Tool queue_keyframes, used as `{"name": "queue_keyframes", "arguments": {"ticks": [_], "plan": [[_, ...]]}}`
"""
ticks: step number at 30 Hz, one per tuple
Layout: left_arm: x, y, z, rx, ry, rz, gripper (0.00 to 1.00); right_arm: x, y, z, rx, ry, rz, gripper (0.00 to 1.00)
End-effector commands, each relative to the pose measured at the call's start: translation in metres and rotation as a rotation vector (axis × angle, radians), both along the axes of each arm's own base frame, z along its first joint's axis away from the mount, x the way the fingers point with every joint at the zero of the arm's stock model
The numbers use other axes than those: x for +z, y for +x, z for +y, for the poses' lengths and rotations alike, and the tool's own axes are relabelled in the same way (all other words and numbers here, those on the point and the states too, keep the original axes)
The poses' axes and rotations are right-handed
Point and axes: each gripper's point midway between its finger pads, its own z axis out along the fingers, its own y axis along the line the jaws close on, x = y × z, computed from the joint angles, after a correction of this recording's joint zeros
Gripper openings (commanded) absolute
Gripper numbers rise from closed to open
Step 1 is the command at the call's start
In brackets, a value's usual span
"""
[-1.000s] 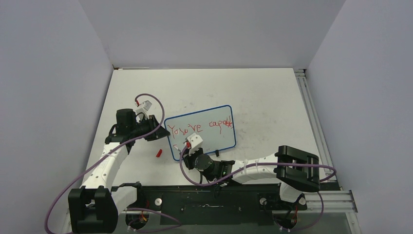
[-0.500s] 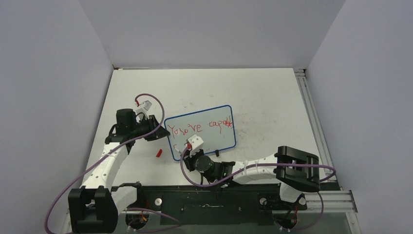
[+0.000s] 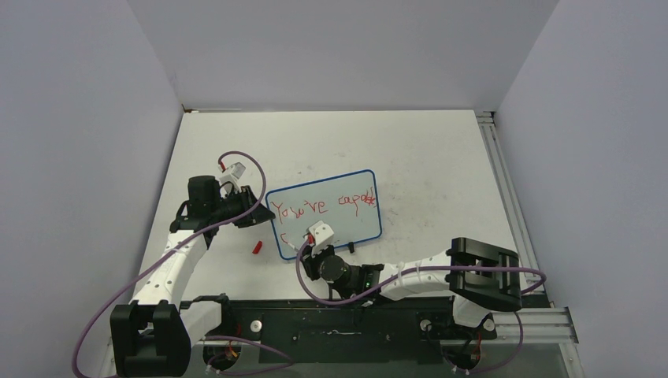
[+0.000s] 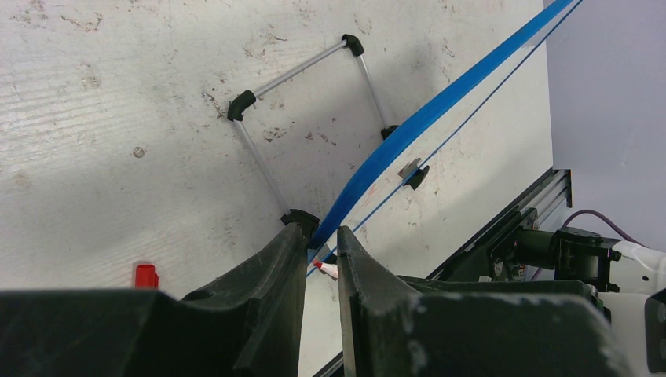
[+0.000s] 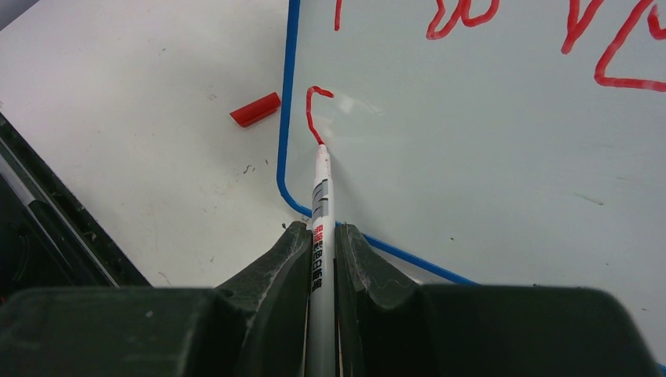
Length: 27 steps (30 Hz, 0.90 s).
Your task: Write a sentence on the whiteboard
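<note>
Right wrist: whiteboard (image 5: 487, 157) beyond claw (image 5: 321, 229); marker (image 5: 320, 196) touching

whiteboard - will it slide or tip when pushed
Probably light: the whiteboard shows only a slim blue edge side-on. Propped on a wire stand, it could slide or tip under the marker, likely why the left gripper pinches its edge.

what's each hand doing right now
left hand: closed on the edge of the whiteboard
right hand: closed on the marker, tip on the whiteboard
</note>
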Motion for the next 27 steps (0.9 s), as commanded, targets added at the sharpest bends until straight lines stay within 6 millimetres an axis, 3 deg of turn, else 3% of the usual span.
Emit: {"name": "queue_keyframes", "arguments": {"ticks": [1,12,27], "plan": [[0.021,0.009,-0.002,-0.011,-0.007,-0.073,0.19,-0.001,0.010,-0.017,-0.075,-0.020,-0.009,0.05],[0.022,0.009,-0.002,-0.010,-0.006,-0.074,0.19,-0.007,-0.001,-0.005,-0.017,-0.032,-0.002,0.05],[0.021,0.009,-0.002,-0.009,-0.005,-0.073,0.19,0.000,-0.005,0.018,0.026,-0.006,-0.018,0.05]]}}
